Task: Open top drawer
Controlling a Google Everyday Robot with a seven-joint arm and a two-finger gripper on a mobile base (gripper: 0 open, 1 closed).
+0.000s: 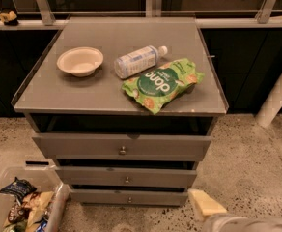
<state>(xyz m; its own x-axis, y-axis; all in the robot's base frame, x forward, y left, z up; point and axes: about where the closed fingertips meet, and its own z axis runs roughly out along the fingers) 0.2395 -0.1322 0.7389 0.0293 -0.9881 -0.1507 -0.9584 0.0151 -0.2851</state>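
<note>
The top drawer (pixel 83 145) is the widest grey front of three in the cabinet, just under the tabletop, with a small round metal knob (pixel 122 150) at its centre. It stands pushed in, level with the two narrower drawers (pixel 155 178) below. My gripper (pixel 206 205) shows as a cream-coloured tip at the bottom right, held above the floor, to the right of the bottom drawer and well below and right of the top knob. It touches nothing.
On the cabinet top (pixel 44 93) sit a cream bowl (pixel 80 61), a lying plastic bottle (pixel 137 60) and a green snack bag (pixel 161 83). A clear bin (pixel 49 178) of snack packets stands on the floor at the lower left. A white post (pixel 278 93) leans at the right.
</note>
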